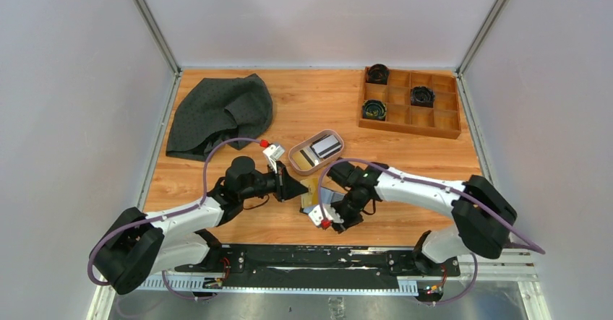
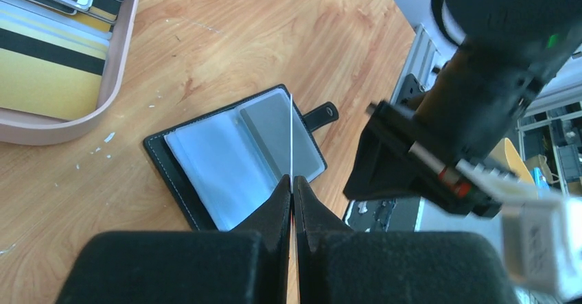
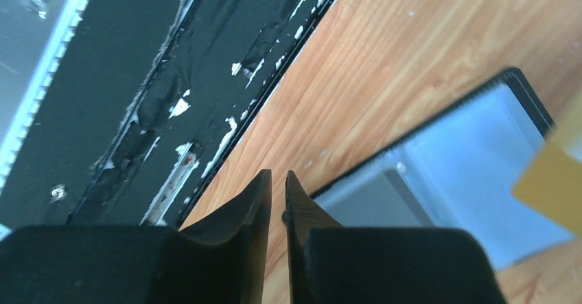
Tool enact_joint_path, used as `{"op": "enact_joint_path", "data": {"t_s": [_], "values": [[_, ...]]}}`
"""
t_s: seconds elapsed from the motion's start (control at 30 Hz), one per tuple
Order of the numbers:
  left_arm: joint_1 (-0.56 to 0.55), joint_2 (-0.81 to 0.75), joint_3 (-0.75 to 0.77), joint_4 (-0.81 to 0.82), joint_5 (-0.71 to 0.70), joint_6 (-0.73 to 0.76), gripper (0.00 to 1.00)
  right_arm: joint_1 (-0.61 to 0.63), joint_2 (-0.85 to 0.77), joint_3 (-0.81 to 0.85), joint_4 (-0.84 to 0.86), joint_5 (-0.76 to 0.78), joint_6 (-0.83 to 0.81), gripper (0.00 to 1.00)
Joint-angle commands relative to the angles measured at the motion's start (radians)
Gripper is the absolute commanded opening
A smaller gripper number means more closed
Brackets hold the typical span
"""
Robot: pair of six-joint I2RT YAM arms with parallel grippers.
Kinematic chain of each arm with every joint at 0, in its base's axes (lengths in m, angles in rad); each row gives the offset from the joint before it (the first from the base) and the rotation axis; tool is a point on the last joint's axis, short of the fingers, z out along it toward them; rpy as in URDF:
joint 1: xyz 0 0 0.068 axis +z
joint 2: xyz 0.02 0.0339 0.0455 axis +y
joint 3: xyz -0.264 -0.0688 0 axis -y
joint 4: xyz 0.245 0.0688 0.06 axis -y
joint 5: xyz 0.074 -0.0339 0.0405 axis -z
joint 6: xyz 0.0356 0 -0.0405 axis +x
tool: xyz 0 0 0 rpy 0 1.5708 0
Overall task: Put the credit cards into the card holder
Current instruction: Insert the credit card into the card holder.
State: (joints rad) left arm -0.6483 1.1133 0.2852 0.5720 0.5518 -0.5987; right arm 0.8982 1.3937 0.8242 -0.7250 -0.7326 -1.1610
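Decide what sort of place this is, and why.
Probably a robotics lab test cell: plain grey walls box in a wooden table, with two robot arms bolted to a rail at its near edge.

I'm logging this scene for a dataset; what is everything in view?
card holder: one, black with clear pockets, open between the grippers
held credit card: one, gold-yellow, over the card holder
credit cards in tray: several, gold, black, silver-grey
tray: one, pinkish, table centre
cloth: one, dark grey, far left
wooden box: one, brown, far right
round items: three, dark, in the box's compartments
table: one, light wood
left gripper: one, black, shut on the held credit card
right gripper: one, black, shut, beside the card holder
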Motion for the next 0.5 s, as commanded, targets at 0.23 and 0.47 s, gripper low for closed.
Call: {"op": "enact_joint_path", "data": {"t_s": [0.23, 0.47], "values": [[0.009, -0.007, -0.017, -0.002, -0.025, 0.014, 0.00, 0.130, 0.148, -0.005, 0.092, 0.300, 0.075, 0.12], [0.009, 0.016, -0.009, -0.002, -0.010, 0.020, 0.00, 0.033, 0.116, -0.022, 0.061, 0.361, 0.055, 0.12]]}}
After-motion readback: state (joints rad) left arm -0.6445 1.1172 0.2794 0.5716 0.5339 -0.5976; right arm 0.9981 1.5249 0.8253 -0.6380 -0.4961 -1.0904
